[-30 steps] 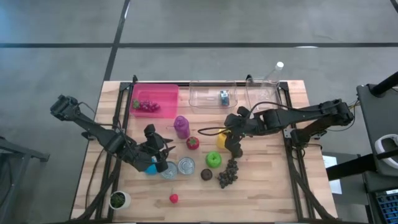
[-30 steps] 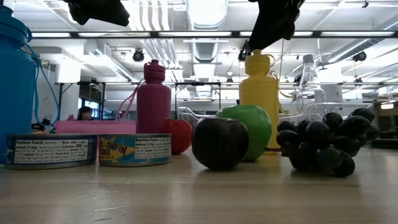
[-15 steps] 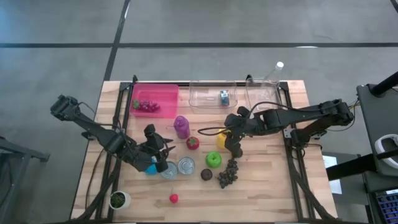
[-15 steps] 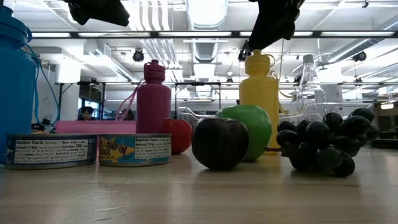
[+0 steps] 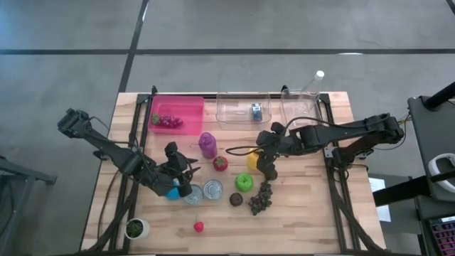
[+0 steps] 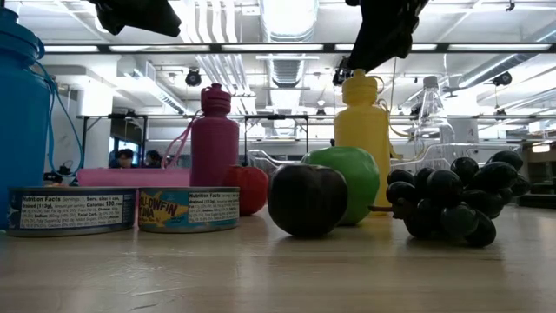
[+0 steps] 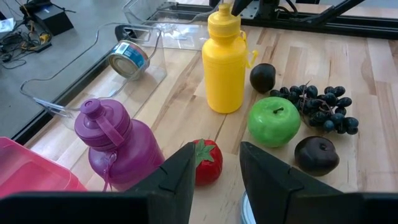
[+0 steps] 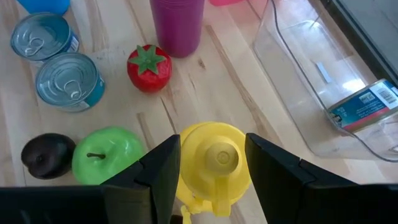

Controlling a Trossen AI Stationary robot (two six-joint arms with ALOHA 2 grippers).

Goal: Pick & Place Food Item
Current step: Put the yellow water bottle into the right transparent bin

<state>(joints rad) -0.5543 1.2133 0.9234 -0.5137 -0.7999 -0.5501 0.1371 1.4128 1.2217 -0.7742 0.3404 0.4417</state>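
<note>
Wooden planks make up the table (image 5: 306, 213), on which bottles, cans and toy foods are gathered between two dark arms. A pink bin (image 5: 178, 114) holding red grapes and a clear tray (image 5: 234, 110) holding one can are set along the far edge. The yellow bottle (image 8: 214, 160) stands upright directly beneath the right pincer (image 8: 211, 163), its cap framed between the two parted fingers; nothing is gripped, and whether the fingers touch the bottle cannot be told. Which food item is meant is not stated. The nearest candidates to that pincer are seen just in front of the bottle: a green apple (image 8: 102, 163), a dark plum (image 8: 46, 155) and a dark grape bunch (image 5: 261, 199). The tomato (image 7: 205, 163) lies straight ahead of the left pincer (image 7: 216, 180), close in front of its parted, empty fingers, beside the purple bottle (image 7: 118, 140). For the tomato, the left arm is judged the nearer.
</note>
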